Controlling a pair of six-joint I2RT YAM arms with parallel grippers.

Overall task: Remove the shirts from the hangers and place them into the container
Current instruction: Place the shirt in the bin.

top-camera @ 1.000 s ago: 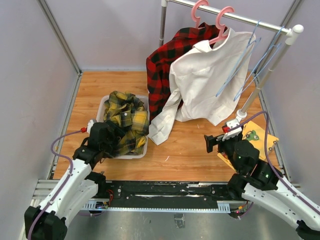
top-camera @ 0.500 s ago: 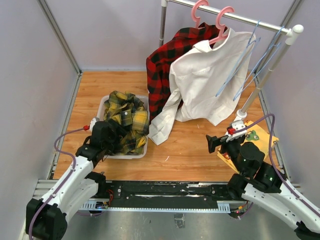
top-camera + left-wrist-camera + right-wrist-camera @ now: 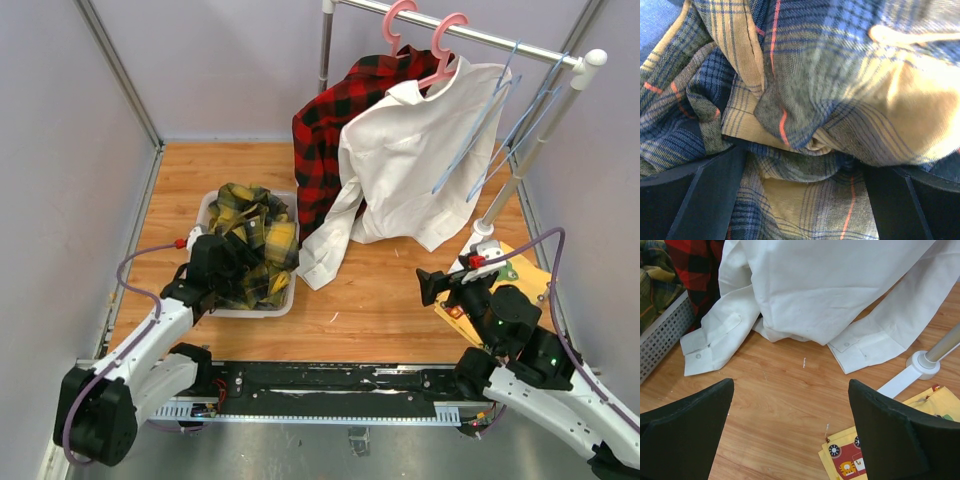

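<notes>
White shirt (image 3: 420,170) on pink hanger (image 3: 447,50): hangs ahead of and above the released right hand (image 3: 430,284), the nearer one; left hand (image 3: 226,262), spread, rests in yellow plaid shirt (image 3: 258,238) inside container (image 3: 204,216).

a light wooden floor (image 3: 380,290) is enclosed by plain pale grey walls (image 3: 60,150) on three sides, and slim metal posts (image 3: 118,70) are set at the corners. a silver clothes rail (image 3: 490,39) is carried across the back right, held up by a slanted white pole (image 3: 545,130) whose round base (image 3: 923,364) is planted on the wood. soft, even light is cast throughout.
</notes>
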